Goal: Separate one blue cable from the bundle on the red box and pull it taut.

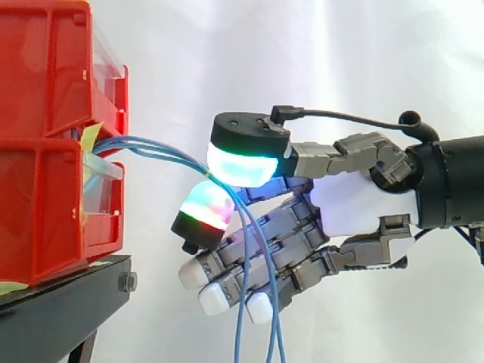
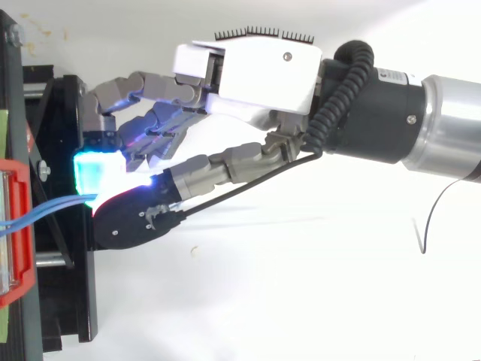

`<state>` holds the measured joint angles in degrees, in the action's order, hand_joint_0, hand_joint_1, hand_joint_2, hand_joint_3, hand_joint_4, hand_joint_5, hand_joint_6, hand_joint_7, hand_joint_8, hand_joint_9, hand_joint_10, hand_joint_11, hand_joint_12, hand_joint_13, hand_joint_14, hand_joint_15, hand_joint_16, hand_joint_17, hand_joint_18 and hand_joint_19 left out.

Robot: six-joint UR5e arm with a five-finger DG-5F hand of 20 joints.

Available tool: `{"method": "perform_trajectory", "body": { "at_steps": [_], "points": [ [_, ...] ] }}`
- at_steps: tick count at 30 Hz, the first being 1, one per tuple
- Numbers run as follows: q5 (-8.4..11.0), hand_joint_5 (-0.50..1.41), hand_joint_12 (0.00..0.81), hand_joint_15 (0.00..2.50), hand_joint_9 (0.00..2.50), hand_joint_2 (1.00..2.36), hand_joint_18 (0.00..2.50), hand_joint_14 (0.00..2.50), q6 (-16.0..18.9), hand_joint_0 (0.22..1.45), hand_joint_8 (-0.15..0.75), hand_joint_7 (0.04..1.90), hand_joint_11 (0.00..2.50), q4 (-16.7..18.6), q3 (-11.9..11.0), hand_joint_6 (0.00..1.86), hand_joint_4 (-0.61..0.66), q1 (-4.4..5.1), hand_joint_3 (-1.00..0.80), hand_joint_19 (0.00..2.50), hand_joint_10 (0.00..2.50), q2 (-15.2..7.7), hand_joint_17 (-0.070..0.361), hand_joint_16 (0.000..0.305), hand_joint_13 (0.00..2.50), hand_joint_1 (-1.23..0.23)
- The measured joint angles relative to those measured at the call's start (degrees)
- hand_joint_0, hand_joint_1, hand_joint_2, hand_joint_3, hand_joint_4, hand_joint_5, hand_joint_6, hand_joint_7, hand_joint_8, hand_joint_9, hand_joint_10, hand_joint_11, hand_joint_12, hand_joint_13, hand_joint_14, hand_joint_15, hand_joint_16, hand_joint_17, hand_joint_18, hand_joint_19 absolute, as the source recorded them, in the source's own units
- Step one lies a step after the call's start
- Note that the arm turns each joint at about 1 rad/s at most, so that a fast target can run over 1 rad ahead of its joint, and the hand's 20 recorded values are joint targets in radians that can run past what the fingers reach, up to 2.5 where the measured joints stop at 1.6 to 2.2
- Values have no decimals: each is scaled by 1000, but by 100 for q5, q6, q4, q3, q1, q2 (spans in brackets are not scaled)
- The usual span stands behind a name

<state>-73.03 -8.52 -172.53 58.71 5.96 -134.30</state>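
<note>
A few thin blue cables (image 1: 162, 151) come out between the two stacked red bins (image 1: 45, 189) and run right in a shallow arch. My hand (image 1: 355, 204) reaches in from the right. Its glowing thumb pad (image 1: 246, 162) and one glowing fingertip (image 1: 203, 208) pinch the cables between them, a little way off the bin front. Past the pinch the strands hang down in front of the other, straighter fingers (image 1: 219, 299). I cannot tell how many strands are in the pinch. From above, the cables (image 2: 45, 208) lead from the red box (image 2: 19, 233) to the hand (image 2: 255, 75).
The bins sit on a black stand (image 1: 68, 295), whose edge lies just below and left of the fingers. A yellow tape tab (image 1: 91, 136) sticks out where the cables leave the bins. A white curtain hangs behind.
</note>
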Motion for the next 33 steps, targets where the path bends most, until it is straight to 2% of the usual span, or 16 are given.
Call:
{"method": "perform_trajectory", "body": {
  "at_steps": [15, 33],
  "points": [
    [0, -40, 381, 308, 857, 1002, 752, 10, 0, 555, 344, 1485, 304, -17, 0, 501, 241, 10, -461, 539, 8, -1, 111, 49, 740, -676],
    [0, -39, 403, 304, 901, 1000, 809, 10, 9, 499, 369, 1373, 309, -86, 8, 572, 265, 19, -500, 512, 8, 0, 120, 53, 773, -695]
  ]
}}
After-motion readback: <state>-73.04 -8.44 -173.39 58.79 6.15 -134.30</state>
